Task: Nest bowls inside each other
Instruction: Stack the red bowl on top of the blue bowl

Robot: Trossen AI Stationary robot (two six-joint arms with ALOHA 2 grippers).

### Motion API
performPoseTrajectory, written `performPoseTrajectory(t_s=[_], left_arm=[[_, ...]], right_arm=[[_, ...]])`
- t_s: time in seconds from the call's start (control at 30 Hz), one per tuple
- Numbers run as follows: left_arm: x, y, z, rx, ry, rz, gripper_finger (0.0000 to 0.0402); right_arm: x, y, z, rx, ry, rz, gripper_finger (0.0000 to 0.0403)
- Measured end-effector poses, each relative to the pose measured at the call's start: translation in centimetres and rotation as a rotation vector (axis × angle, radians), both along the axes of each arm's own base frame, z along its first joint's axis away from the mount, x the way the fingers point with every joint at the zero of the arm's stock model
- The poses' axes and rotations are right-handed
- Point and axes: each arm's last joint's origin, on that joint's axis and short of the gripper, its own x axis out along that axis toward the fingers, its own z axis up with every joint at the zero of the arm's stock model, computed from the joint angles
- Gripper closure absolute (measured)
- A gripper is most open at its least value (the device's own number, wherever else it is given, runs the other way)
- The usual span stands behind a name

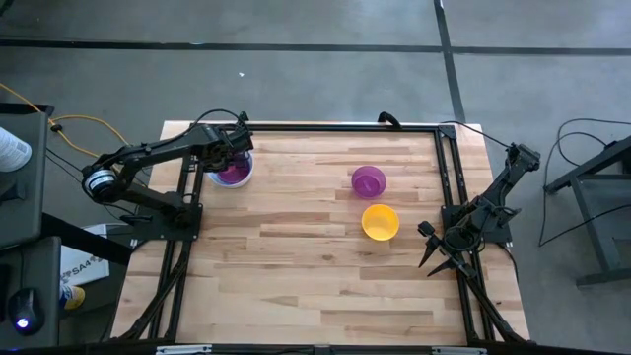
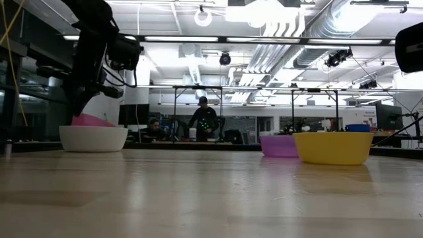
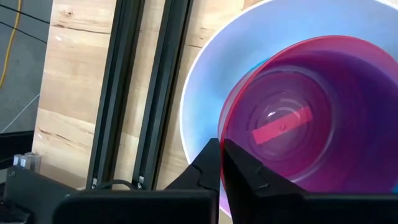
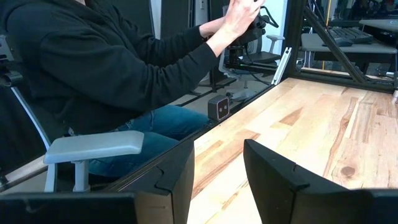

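Bowls sit in two groups on the wooden table (image 1: 296, 276). Near the far left corner, a white bowl (image 2: 93, 138) holds a red bowl (image 3: 311, 118) nested inside it, with a sliver of blue showing between the two in the left wrist view; whether that is a whole blue bowl cannot be told. The left end effector (image 3: 221, 163) hangs directly over this stack, its fingers (image 3: 205, 168) pressed together at the red bowl's rim; whether they pinch the rim cannot be told. Toward the middle right of the table, a purple bowl (image 1: 369, 180) and a yellow bowl (image 1: 380, 222) stand just beside each other, each upright and on its own. The right end effector (image 1: 434, 258) waits at the right edge of the table, well apart from every bowl, its fingers spread. Beyond the near edge a person in a dark top (image 4: 93, 56) sits in a chair.
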Motion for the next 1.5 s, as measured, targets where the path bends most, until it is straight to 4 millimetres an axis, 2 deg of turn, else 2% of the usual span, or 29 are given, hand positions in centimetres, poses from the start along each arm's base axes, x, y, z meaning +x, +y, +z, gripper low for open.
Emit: performPoseTrajectory(t_s=[0.3, 0.7, 1.0, 1.5], left_arm=[[0.0, -0.1, 0.1, -0.006, -0.020, 0.000, 0.0400], [-0.9, -0.9, 1.7, 0.000, -0.134, -0.003, 0.0401], [-0.9, -1.0, 1.7, -0.022, -0.159, -0.006, 0.0401], [-0.8, -1.0, 1.7, -0.034, -0.158, -0.029, 0.0346]], right_arm=[[0.0, 0.0, 0.0, 0.000, 0.000, 0.000, 0.0270], [0.0, 0.0, 0.0, 0.000, 0.000, 0.000, 0.0270], [0.0, 0.0, 0.0, -0.001, 0.000, 0.000, 0.0270], [0.0, 0.0, 0.0, 0.000, 0.000, 0.000, 0.0270]])
